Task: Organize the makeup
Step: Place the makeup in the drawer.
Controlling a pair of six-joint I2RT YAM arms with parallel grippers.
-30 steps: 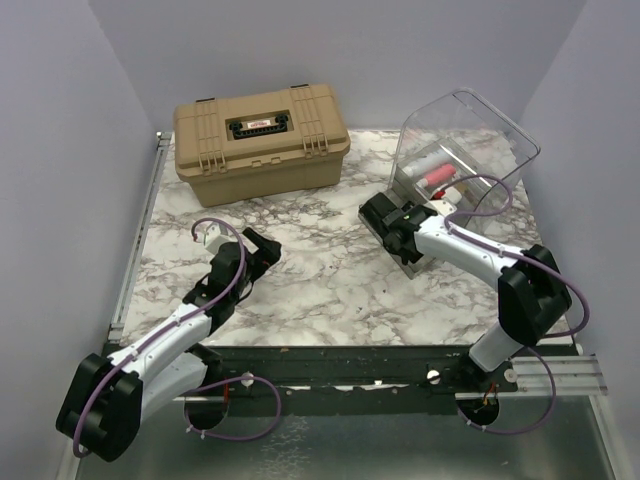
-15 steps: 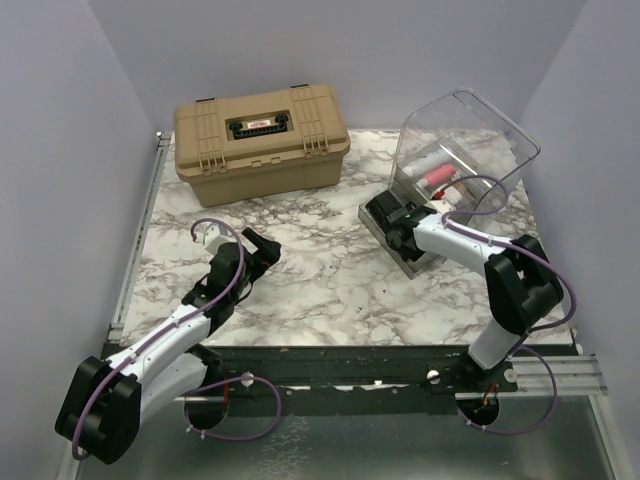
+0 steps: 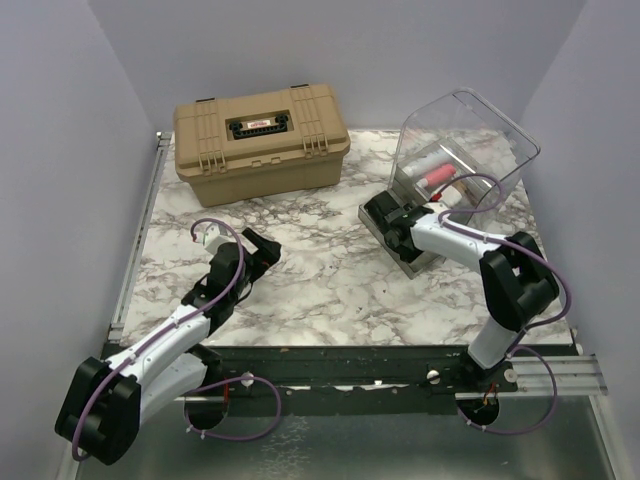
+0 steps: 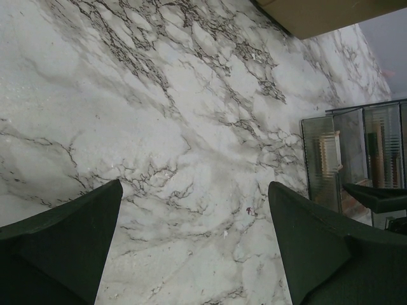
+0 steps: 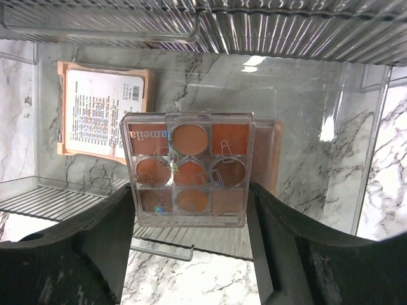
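Since the earlier frame the right arm's elbow has swung left and its wrist has edged slightly toward the far left. The left arm has not moved.

Right gripper (image 5: 191,197): clenched on a square eyeshadow palette (image 5: 187,168), one jaw on each side edge, pans facing the wrist camera. The palette is held level over the pulled-out clear drawer (image 5: 311,121). Whether it touches the drawer floor cannot be told.

Drawer contents: a labelled palette (image 5: 105,114) lies back-side up at the far left of the compartment. A peach-coloured piece (image 5: 267,155) shows partly under the held palette on the right, and its identity is not clear.

Surroundings: the drawer belongs to the clear bin (image 3: 470,130) at the far right of the table (image 3: 320,280). A pink tube (image 3: 437,175) is visible inside the bin. The tan case (image 3: 262,140) stands closed at the far left, well apart.

Left gripper (image 3: 262,248): jaws spread wide, nothing between them, idle above bare marble near the table's left side.

Assessment: the step in hand appears to be placing this palette in the drawer beside the others. The next move calls for lowering it flat onto free floor, clear of the drawer's walls and the labelled palette, then letting go and withdrawing straight back. An early release could tip it onto the piece beneath.
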